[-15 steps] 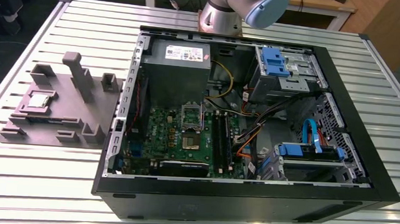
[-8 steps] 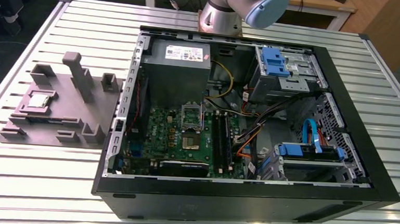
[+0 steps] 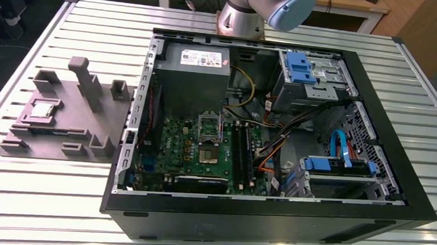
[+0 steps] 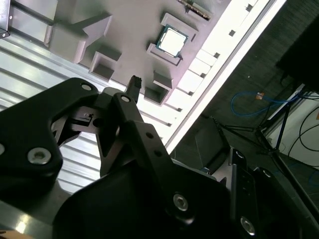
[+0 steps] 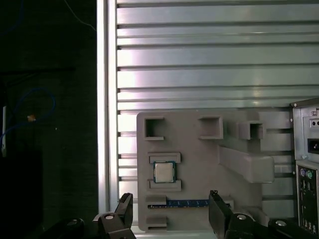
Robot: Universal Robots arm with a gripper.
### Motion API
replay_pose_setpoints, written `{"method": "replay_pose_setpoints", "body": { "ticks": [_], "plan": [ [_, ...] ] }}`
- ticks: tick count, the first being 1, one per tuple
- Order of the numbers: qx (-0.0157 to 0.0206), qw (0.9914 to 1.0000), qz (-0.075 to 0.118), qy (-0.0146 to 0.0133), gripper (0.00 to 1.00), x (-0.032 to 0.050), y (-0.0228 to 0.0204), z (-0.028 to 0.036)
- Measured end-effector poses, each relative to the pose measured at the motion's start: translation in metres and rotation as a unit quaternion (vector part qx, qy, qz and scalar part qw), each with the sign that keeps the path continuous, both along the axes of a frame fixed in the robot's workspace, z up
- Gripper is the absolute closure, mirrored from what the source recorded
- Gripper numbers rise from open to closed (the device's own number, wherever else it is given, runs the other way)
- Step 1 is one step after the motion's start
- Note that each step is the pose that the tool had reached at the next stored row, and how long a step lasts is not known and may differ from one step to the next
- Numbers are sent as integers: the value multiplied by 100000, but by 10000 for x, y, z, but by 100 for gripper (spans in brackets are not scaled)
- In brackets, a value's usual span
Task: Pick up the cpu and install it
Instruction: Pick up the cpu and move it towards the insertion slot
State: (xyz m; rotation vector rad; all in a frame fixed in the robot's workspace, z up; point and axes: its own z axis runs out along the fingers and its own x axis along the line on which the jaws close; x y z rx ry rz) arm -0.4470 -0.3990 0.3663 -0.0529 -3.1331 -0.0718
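Ahead of the jaws, at the exterior view's left: block on slatted table, cpu flat in a shallow recess of it, silver top up. Jaws spread wide, gripping nothing; gripper clear of the block. In the first wrist view, cpu beyond the gap between the fingers, nearer one than the other, apart from both. Blue strip in a slot between cpu and jaws. In the second wrist view, cpu past one finger's tip. Further to the exterior view's right, well off from the jaws: open case with green board inside; arm behind its far wall.
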Motion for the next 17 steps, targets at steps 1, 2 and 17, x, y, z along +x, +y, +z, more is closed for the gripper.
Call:
{"method": "replay_pose_setpoints", "body": {
  "ticks": [1,2,17],
  "plan": [
    [0,100000,72,2,29,0,0,-2],
    [-1,100000,72,5,29,0,0,-4],
    [-10,100000,84,0,29,-1,0,-80]
  ]
}}
